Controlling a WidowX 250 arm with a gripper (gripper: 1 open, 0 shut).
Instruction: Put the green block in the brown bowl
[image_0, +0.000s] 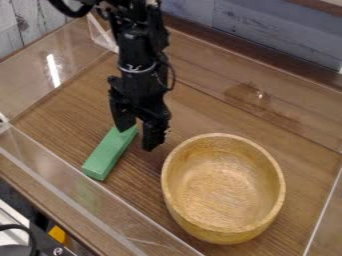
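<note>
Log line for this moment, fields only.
phase: approach | gripper: open, pointing down over far end of green block | green block: flat on table, not gripped | brown bowl: empty

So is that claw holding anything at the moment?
No. The gripper is open and empty; the green block lies flat on the table.

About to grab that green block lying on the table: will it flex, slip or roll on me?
The green block looks like a solid flat bar with straight edges, so it is probably stiff. Lying on a broad face, it should slide rather than roll if nudged. Its matte surface suggests fair grip, though the glossy table may let it skid under the open gripper.
</note>
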